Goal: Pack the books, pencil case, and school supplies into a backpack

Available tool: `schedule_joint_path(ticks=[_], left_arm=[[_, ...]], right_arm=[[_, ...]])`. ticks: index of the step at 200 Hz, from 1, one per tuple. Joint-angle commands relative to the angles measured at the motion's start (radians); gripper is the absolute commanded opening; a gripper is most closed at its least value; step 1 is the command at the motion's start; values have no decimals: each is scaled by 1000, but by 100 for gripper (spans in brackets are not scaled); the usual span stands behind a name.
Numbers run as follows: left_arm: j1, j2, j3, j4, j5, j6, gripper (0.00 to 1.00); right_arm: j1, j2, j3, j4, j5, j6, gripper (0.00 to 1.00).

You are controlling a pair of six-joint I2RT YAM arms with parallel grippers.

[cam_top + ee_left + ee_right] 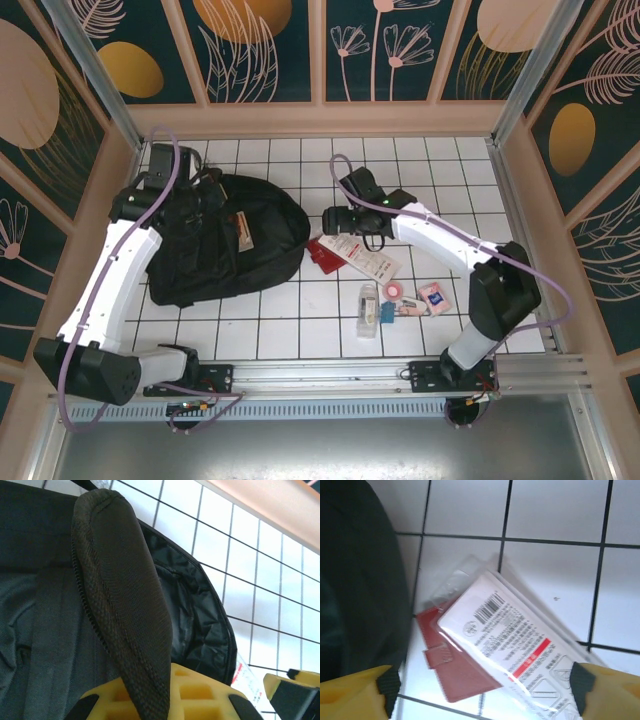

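Several school supplies [395,290] and the white packet [365,258] lie on the counter [300,320] beside the backpack [225,245], not yet packed. The left pincer [165,690] pinches backpack fabric; the right pincer [480,695] hangs spread over the packet.

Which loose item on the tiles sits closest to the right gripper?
The white packet with red print, beside the backpack, under the open right gripper; the pink tape roll, blue card and clear packet lie farther off.
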Motion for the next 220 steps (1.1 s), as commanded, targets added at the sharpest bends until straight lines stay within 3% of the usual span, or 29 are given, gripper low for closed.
schedule_joint_path(ticks=[1,35,68,115,145,201,220], left_arm=[[16,-96,-45,32,-138,-4,0],[16,-131,-83,51,-112,-2,0],[16,-116,-109,96,15,35,0],[-4,-32,-100,150,161,48,0],[-42,-8,-112,181,160,41,0],[-50,-18,-157,220,201,32,0],[-49,-30,-151,213,202,35,0]], right_arm=[[35,62,-5,-66,81,-81,94],[63,148,-9,-91,134,-170,99],[112,199,20,-135,194,-252,97],[138,118,-59,-104,333,-370,94],[182,-27,-209,-17,313,-641,96],[134,31,-182,-30,177,-670,93],[121,57,-183,-21,189,-669,92]])
